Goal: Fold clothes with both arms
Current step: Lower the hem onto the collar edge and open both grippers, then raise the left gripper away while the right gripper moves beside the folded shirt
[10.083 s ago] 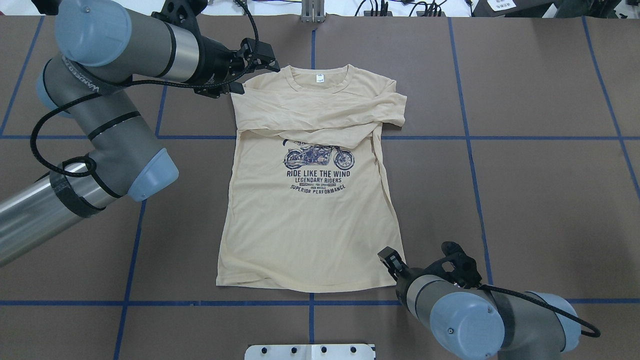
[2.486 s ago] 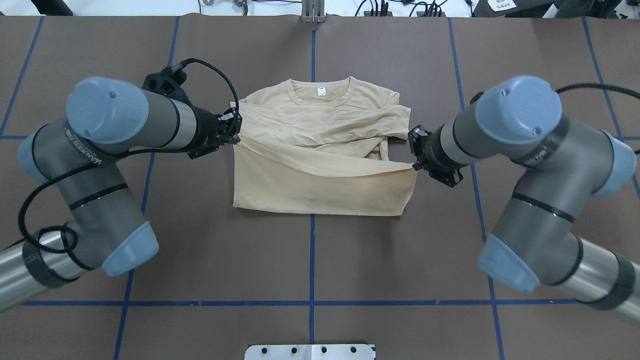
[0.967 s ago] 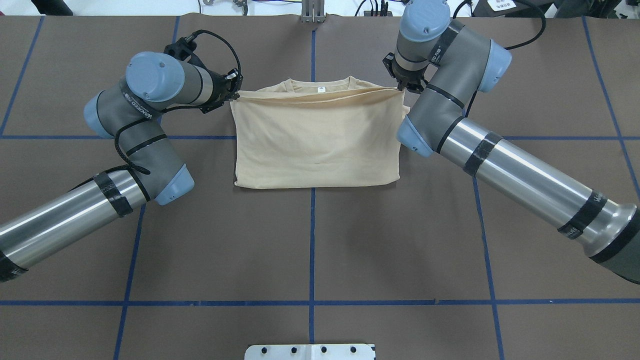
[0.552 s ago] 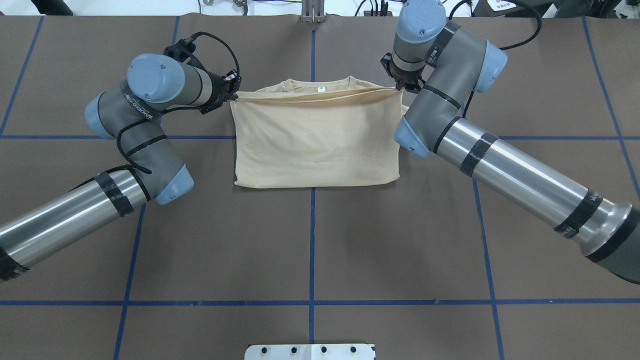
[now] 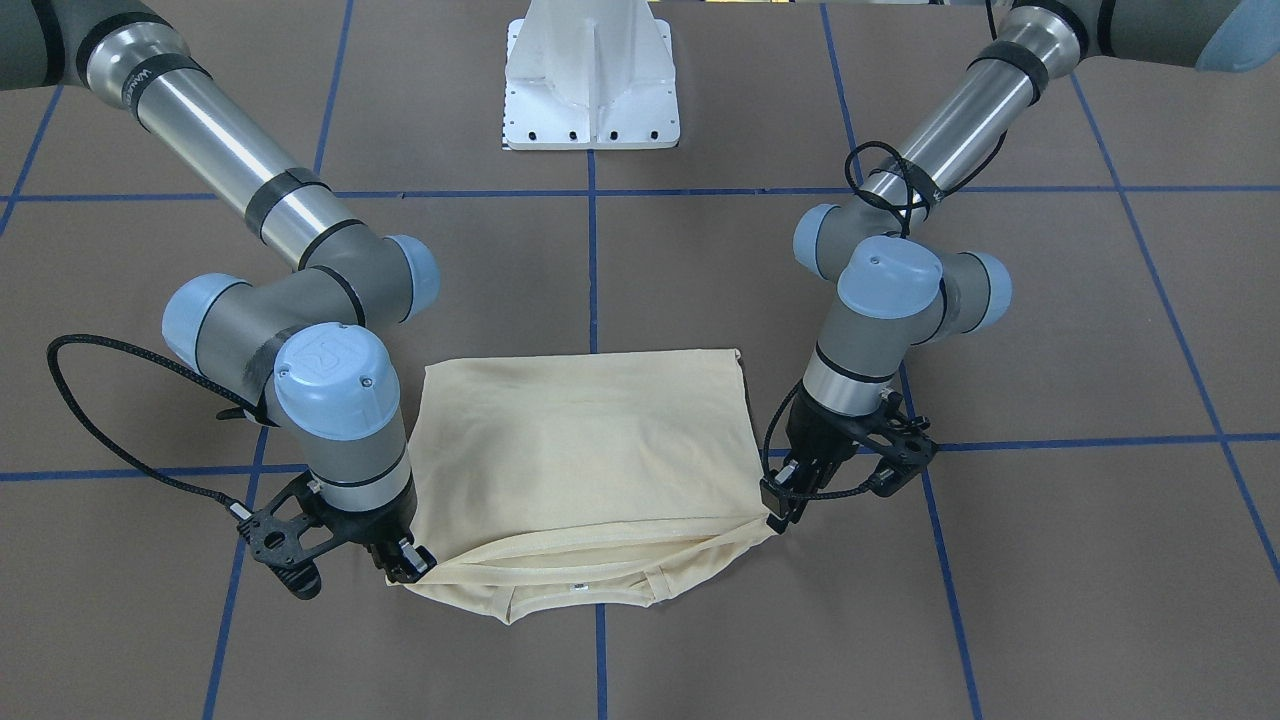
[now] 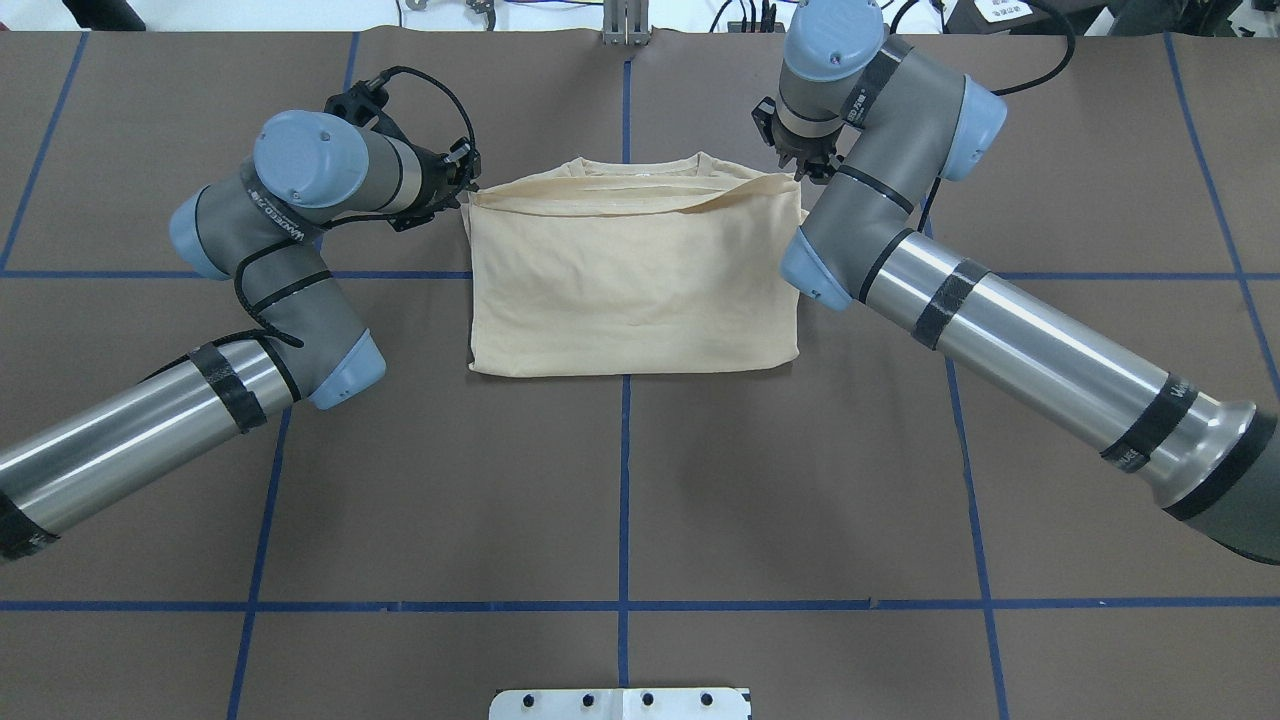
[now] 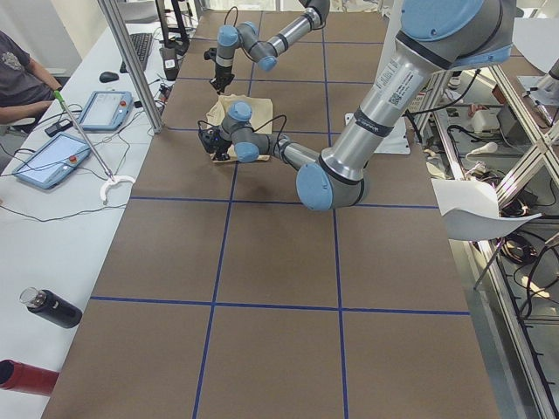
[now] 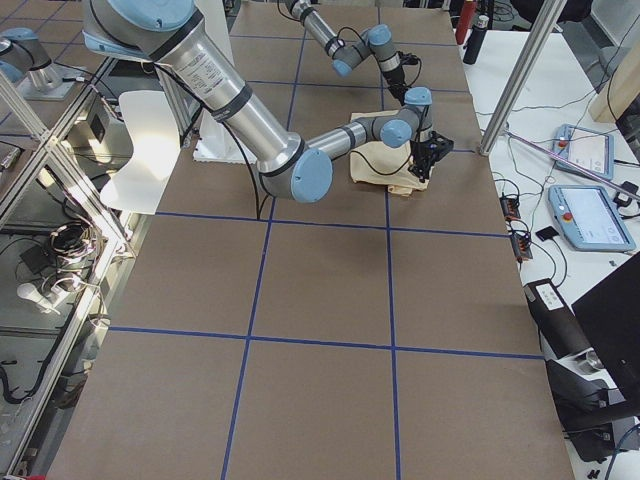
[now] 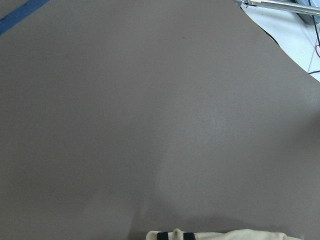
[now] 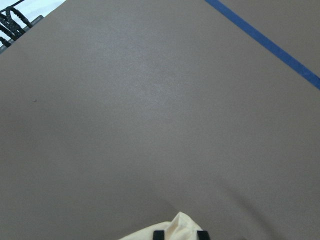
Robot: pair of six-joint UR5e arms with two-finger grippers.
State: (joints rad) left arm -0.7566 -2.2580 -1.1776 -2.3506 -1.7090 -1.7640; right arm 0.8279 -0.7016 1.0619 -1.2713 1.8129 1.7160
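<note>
You see the shirt [image 6: 635, 290] folded in half on the far middle of the brown surface [image 6: 620, 480], and the left claw [image 6: 468, 186] and the right claw [image 6: 800, 170] are each clenched on one corner of its upper layer near the collar, both corners apparently raised to about the same height.

We read white lettering on the black band [image 6: 268, 212] around the left arm [image 6: 330, 175], roughly "WANEED" (the rest was too small), and a faint "UR" mark on the right arm's [image 5: 250, 190] blue joint cap [image 5: 325, 365]; the shirt's [image 5: 580, 450] white tag [image 5: 578, 588] was illegible.
</note>
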